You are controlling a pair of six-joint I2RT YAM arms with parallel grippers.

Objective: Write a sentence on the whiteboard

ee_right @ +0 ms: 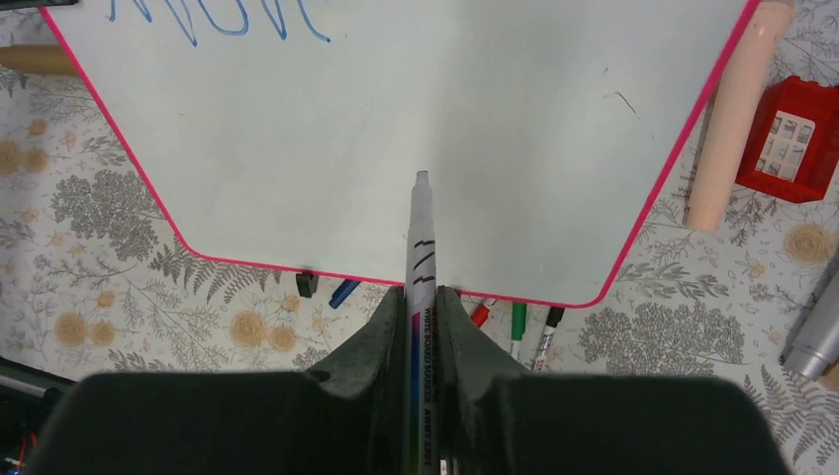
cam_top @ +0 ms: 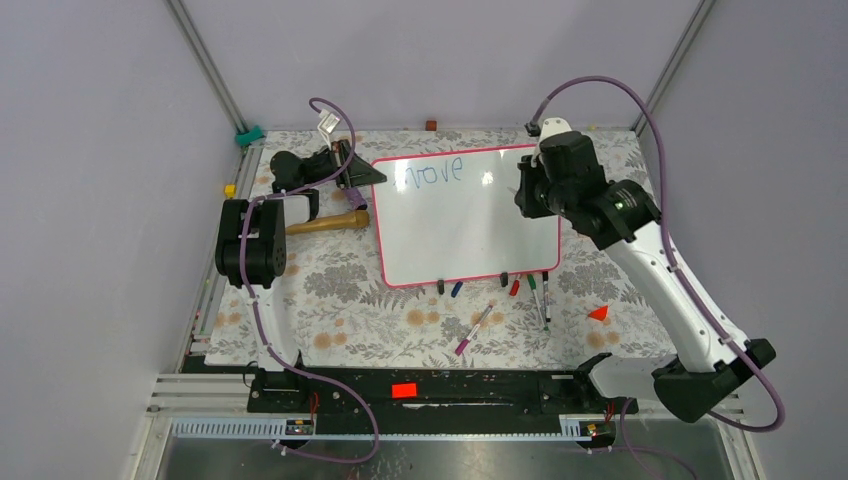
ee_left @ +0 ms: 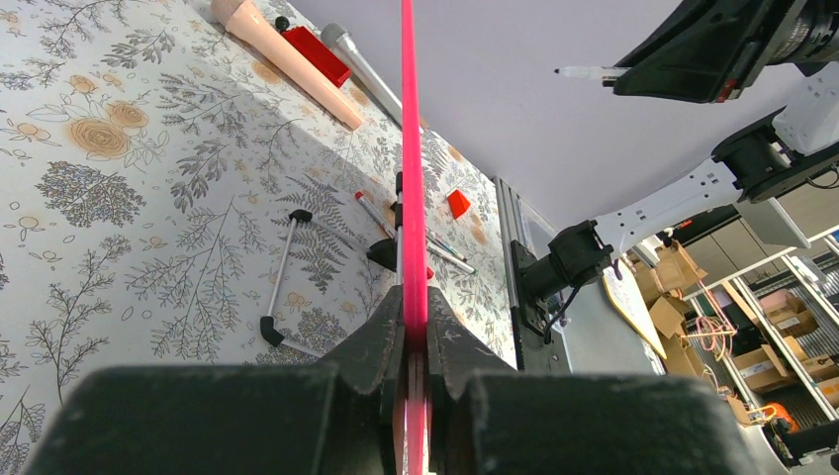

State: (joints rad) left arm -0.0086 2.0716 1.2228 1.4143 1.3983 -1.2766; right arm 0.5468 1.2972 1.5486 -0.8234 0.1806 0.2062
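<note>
Sentence (cam_top: 430,173): one blue word so far, reads roughly "move", at far-left corner of whiteboard (cam_top: 470,235). Whiteboard mid-bench (cam_top: 340,290), pink rim, black clip feet on near edge. Left hand (ee_left: 414,332) clenched on rim at far-left corner. Right hand (ee_right: 423,300) clenched on whiteboard marker (ee_right: 421,228), tip over blank right half, apart from surface. Loose markers (cam_top: 541,300) just beside near edge. Wooden-handled tool (cam_top: 325,224) left of board. Red wedge (cam_top: 599,313) right.
</note>
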